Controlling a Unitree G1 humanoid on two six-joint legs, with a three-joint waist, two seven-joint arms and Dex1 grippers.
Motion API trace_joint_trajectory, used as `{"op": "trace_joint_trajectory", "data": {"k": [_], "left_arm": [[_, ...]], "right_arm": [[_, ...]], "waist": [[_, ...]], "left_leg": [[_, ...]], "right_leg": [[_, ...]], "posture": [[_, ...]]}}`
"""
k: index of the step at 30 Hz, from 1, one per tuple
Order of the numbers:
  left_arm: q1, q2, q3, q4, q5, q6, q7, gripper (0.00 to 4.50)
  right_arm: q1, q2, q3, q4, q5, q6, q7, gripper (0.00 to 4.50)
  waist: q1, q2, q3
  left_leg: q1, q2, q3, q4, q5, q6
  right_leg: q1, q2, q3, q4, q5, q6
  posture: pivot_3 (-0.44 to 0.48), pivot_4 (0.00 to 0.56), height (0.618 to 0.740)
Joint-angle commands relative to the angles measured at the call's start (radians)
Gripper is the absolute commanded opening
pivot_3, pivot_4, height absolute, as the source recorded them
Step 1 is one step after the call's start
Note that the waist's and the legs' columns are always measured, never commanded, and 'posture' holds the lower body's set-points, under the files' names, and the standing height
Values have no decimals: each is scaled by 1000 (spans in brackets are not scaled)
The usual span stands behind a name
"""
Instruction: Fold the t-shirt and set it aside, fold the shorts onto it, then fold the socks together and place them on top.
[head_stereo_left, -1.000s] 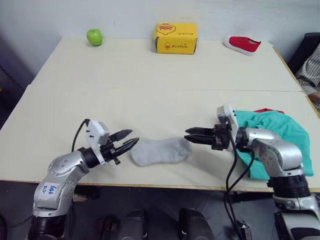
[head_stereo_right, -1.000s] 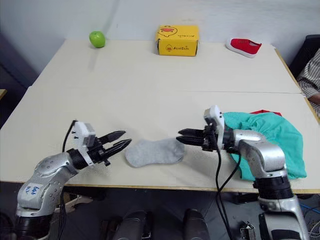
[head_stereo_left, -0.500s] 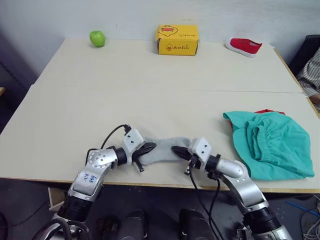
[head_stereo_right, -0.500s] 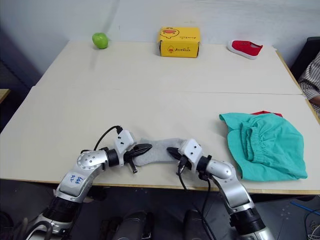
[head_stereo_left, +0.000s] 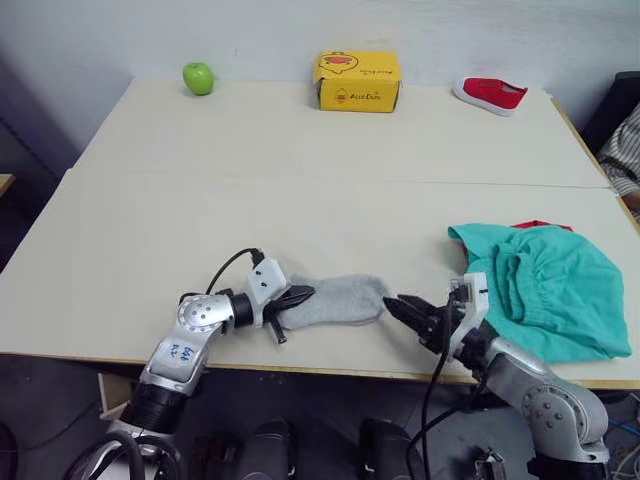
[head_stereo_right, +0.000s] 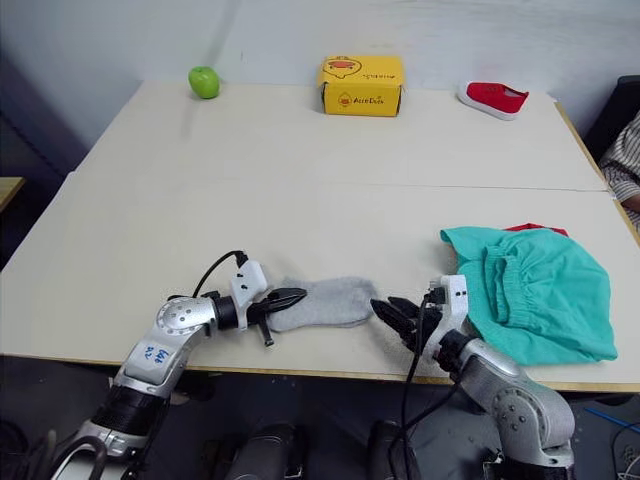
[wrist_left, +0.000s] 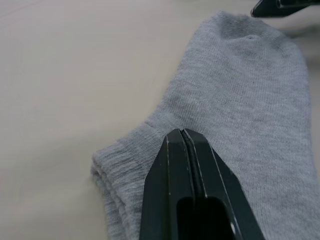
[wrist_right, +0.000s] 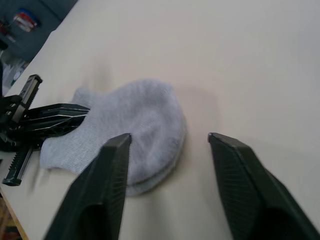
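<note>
Socks (head_stereo_left: 335, 300) lie stacked near the table's (head_stereo_left: 300, 190) front edge. Left gripper (head_stereo_left: 297, 297) pinches the cuff end; right gripper (head_stereo_left: 415, 312) is spread just off the toe. Soft, light, limp knit: best held at both ends.

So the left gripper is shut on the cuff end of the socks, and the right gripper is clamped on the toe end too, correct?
Not quite. The left gripper is shut on the cuff end of the socks, but the right gripper is open, its fingers apart just short of the toe end and touching nothing. The right wrist view shows this.
</note>
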Motion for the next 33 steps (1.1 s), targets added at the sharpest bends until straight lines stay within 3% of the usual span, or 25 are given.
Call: {"op": "trace_joint_trajectory", "data": {"k": [1,3,4,9,13,23,28,33], "left_arm": [[-16,-13,-7,19,15,-8,3,0],[-21,-19,-1,18,13,-3,8,0],[-21,-21,-2,17,14,-1,8,0],[-18,-23,-4,17,14,8,1,0],[-16,-23,-1,14,13,15,3,0],[-19,-36,-5,19,14,18,9,0],[-60,-72,-22,53,24,7,11,0],[-110,-88,-23,110,28,-3,5,0]], "right_arm": [[-3,34,-38,-1,180,143,-158,3678],[-13,43,-46,19,270,191,-224,4344],[-19,45,-38,29,312,214,-253,4474],[-94,85,60,93,431,267,-361,4474],[-157,122,84,148,416,230,-410,3516],[-120,79,18,83,296,62,-402,22],[-106,43,35,-20,133,-73,-384,22],[-185,-35,194,-166,-91,-97,-401,22]], "waist": [[0,0,-2],[-1,0,-2],[-2,0,-2],[-19,0,-3],[-24,0,-3],[-17,-2,-4],[-1,-2,-4],[-3,-1,-4]], "left_leg": [[0,0,0,0,0,1],[0,0,0,0,0,1],[0,0,0,0,0,1],[0,2,1,-1,0,1],[0,4,2,-1,0,0],[0,2,2,0,0,3],[-3,-1,2,1,0,6],[-5,-1,3,0,0,5]], "right_leg": [[0,0,0,0,0,0],[0,3,0,-1,0,0],[0,3,0,-1,0,0],[0,4,0,0,-1,-1],[-1,8,-1,3,-1,-2],[-1,8,0,5,-1,-2],[-1,5,0,-1,1,1],[-4,6,0,0,1,1]], "posture": [[0,150,740],[0,150,740],[0,150,740],[0,150,740],[0,150,740],[0,150,740],[0,150,740],[0,150,740]]}}
